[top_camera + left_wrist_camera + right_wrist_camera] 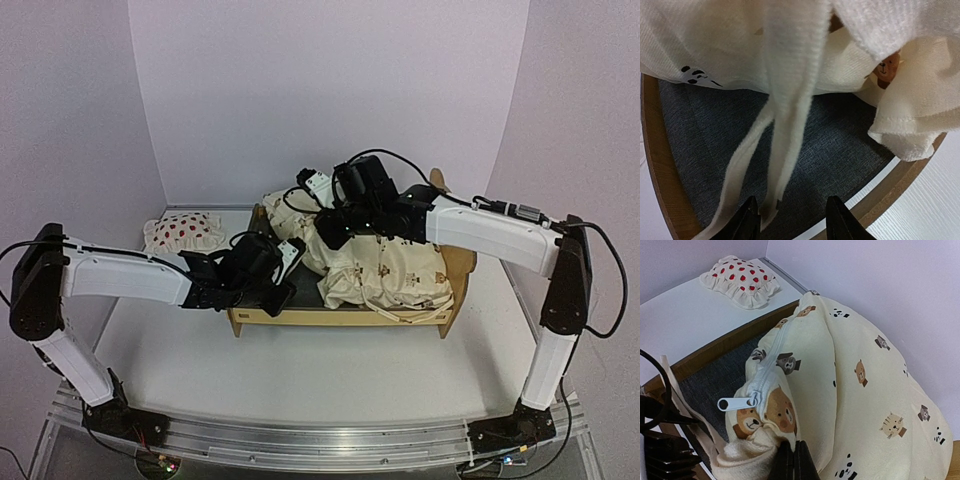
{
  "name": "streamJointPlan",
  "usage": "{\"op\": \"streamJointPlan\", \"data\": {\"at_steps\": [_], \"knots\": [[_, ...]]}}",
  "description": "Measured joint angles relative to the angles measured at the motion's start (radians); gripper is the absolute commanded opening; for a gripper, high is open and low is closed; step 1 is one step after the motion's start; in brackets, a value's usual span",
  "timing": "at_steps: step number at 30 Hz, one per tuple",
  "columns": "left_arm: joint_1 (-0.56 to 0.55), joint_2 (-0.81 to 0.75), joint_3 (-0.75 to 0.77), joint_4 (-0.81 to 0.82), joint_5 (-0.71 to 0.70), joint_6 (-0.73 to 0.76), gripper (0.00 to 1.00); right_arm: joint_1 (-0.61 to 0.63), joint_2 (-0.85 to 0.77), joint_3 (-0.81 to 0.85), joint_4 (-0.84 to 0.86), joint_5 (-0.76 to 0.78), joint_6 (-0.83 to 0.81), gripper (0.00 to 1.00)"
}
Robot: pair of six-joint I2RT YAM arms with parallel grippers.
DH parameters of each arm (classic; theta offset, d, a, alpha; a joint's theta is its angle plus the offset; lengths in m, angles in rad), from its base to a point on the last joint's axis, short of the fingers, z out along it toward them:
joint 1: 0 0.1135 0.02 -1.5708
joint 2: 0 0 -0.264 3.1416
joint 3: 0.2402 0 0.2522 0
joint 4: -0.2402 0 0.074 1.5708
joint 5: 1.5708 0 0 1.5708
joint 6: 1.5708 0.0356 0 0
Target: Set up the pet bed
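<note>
Light plywood pet bed frame (330, 318), matt and smooth; its grey base (715, 135) is coarse, felt-like cloth. Cream animal-print cloth cover (865, 370), soft and fleecy, with a glossy white zip pull (732, 403). White strawberry-print ruffled pillow (740, 280), matt cloth.

Left arm (130, 275): reaches low and level to the left end of the pet bed (340, 320). Left gripper (792, 222) sits just above the bed's base, jaws apart.

Right arm (490, 232): stretched over the bed from its right end, wrist raised above its middle. Right gripper (795, 462) pinched tight on the cream cover (865, 380).
</note>
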Motion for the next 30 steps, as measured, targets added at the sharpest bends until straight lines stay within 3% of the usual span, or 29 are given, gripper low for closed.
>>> {"op": "streamJointPlan", "data": {"at_steps": [6, 12, 21, 24, 30], "knots": [[0.014, 0.047, 0.008, 0.035, -0.015, 0.03, 0.41, 0.0, -0.003, 0.0, 0.0, -0.01, 0.0, 0.0], [0.018, 0.078, 0.015, 0.046, -0.077, 0.051, 0.55, 0.0, -0.015, -0.006, 0.0, -0.014, 0.004, 0.0], [0.018, 0.07, 0.031, 0.044, -0.099, 0.054, 0.59, -0.002, -0.031, -0.015, 0.0, -0.021, 0.022, 0.0], [0.018, 0.07, 0.031, 0.047, -0.099, 0.056, 0.54, -0.003, -0.037, -0.015, 0.0, -0.027, 0.027, 0.0], [0.021, 0.075, 0.031, 0.124, -0.107, 0.099, 0.28, -0.003, -0.038, -0.016, 0.0, -0.037, 0.044, 0.0]]}}
